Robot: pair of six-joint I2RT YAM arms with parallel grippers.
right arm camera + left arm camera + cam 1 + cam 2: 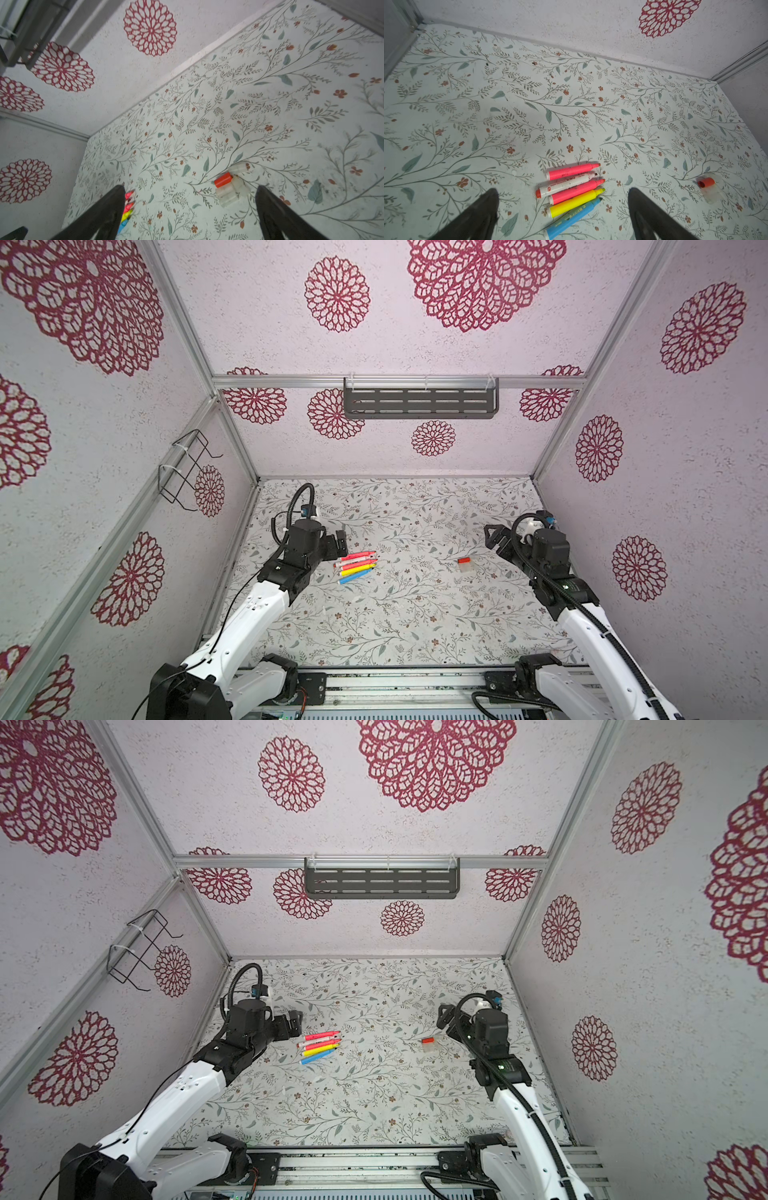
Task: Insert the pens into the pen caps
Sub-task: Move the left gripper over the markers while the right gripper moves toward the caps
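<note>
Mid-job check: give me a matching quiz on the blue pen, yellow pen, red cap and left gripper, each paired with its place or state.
Things:
1. blue pen
2. yellow pen
3. red cap
4. left gripper

Places or states:
A. beside the pale caps
B. open, holding nothing
C. outermost in the row, beside the yellow pen
D. between a pink pen and the blue pen

Pairs: 1-C, 2-D, 3-A, 4-B

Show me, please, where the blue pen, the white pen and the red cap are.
blue pen [573,217], left wrist view, middle of its barrel
white pen [566,184], left wrist view, middle of its barrel
red cap [223,179], right wrist view, middle of its side
</note>
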